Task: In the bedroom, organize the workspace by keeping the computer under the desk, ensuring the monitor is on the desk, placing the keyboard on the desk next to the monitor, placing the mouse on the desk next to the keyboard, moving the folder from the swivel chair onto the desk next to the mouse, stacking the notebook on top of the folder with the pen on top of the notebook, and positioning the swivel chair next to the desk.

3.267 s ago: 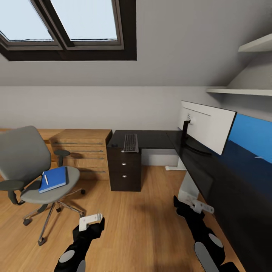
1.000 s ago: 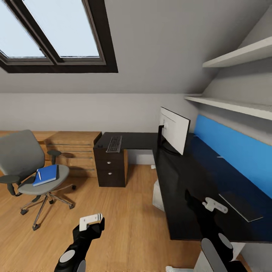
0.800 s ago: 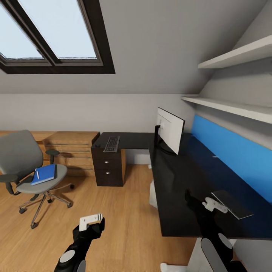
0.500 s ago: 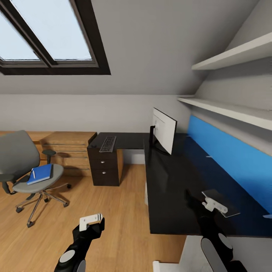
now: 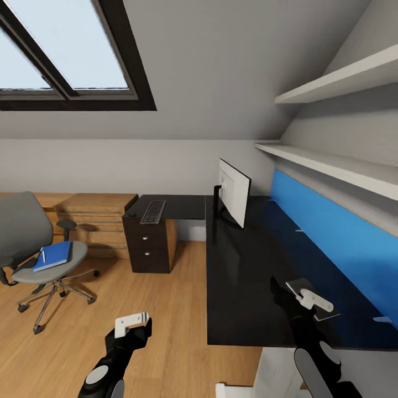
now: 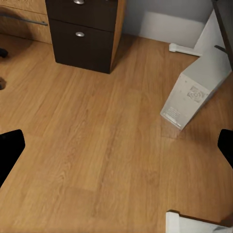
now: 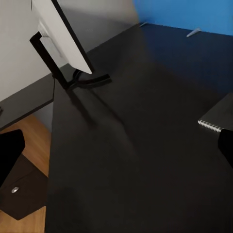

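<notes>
Under desk (image 5: 243, 276) (left wrist view): computer (image 6: 194, 94); head view: folder (image 5: 52, 256) on swivel chair (image 5: 33, 243); gripper spread unclear.

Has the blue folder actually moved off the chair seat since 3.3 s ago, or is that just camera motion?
No. The folder still lies on the swivel chair seat with the pen on it; the whole view shifted.

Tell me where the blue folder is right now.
In the head view, the blue folder lies on the seat of the swivel chair at far left, with a pen on it, well away from the desk.
</notes>
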Robot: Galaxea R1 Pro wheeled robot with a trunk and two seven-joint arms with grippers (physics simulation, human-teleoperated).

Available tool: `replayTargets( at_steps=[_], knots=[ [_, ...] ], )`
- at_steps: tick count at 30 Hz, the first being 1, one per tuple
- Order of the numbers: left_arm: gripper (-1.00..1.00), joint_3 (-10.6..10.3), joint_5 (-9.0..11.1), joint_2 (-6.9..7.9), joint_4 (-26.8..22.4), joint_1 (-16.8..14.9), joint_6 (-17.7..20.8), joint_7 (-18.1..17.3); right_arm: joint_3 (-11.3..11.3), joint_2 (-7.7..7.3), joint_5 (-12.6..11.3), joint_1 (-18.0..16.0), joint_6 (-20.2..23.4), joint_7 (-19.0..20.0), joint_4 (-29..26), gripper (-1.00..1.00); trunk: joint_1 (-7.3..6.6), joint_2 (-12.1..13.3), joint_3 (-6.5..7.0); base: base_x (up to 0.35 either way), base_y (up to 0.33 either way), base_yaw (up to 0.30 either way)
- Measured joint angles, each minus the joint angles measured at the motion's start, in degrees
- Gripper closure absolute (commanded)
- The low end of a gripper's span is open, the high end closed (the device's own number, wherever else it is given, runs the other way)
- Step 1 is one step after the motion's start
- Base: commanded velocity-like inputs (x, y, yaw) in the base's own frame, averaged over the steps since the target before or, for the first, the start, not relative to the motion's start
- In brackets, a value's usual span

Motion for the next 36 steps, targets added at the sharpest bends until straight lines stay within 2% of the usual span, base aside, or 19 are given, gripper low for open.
replayTargets(
  at_steps=[10, 17, 20, 21, 23, 29, 30, 33, 34, 36],
  knots=[
    [-1.0, 0.44, 0.09, 0.16, -0.11, 0.01, -0.09, 0.0, -0.07, -0.12, 0.73, 0.0, 0.58, 0.02, 0.57, -1.0, 0.0, 0.0, 0.0, 0.02, -0.015, 0.0],
    [-1.0, 2.74, 0.19, 0.17, -0.11, 0.03, 0.05, -0.07, -0.85, -0.56, 4.5, -0.22, 1.77, -0.17, 1.44, -1.0, -0.02, 0.0, 0.0, 0.184, -0.164, 0.0],
    [-1.0, 3.13, 0.19, 0.16, -0.06, 0.01, 0.07, -0.08, -3.44, -1.28, 6.35, -1.03, 2.55, -0.17, 3.91, -1.0, -0.02, 0.0, 0.0, 0.236, -0.226, 0.0],
    [-1.0, 3.23, 0.18, 0.16, -0.05, 0.01, 0.07, -0.08, -5.07, -1.95, 7.08, -2.24, 3.4, 0.01, 6.2, -1.0, -0.02, 0.0, 0.0, 0.241, -0.236, 0.0],
    [-1.0, 3.3, 0.16, 0.18, -0.04, 0.01, 0.07, -0.09, -6.52, -2.75, 7.56, -4.28, 4.52, 0.19, 8.94, -1.0, -0.02, 0.0, 0.0, 0.242, -0.239, 0.0],
    [-1.0, 3.4, 0.14, 0.16, 0.01, 0.03, 0.08, -0.09, -8.37, -4.98, 8.14, -12.18, 6.63, 0.32, 20.27, -1.0, -0.02, 0.0, 0.0, 0.233, -0.243, 0.0],
    [-1.0, 3.38, 0.14, 0.16, 0.03, 0.02, 0.08, -0.09, -8.62, -5.7, 8.23, -14.89, 6.9, 0.45, 25.19, -1.0, -0.02, 0.01, 0.01, 0.182, -0.226, 0.0],
    [-1.0, 3.33, 0.13, 0.16, 0.05, 0.02, 0.07, -0.09, -8.85, -6.6, 8.31, -18.89, 7.05, 1.39, 33.24, -1.0, -0.01, 0.0, 0.0, 0.134, -0.187, 0.0],
    [-1.0, 3.3, 0.13, 0.16, 0.04, 0.01, 0.04, -0.09, -8.93, -6.98, 8.37, -21.21, 7.06, 2.93, 38.2, -1.0, -0.01, 0.01, 0.0, 0.077, -0.119, 0.0],
    [-1.0, 3.29, 0.13, 0.15, 0.03, 0.0, 0.03, -0.09, -8.99, -7.23, 8.46, -23.21, 7.05, 5.29, 42.88, -1.0, 0.0, 0.0, 0.0, 0.05, -0.078, 0.0]
  ],
)
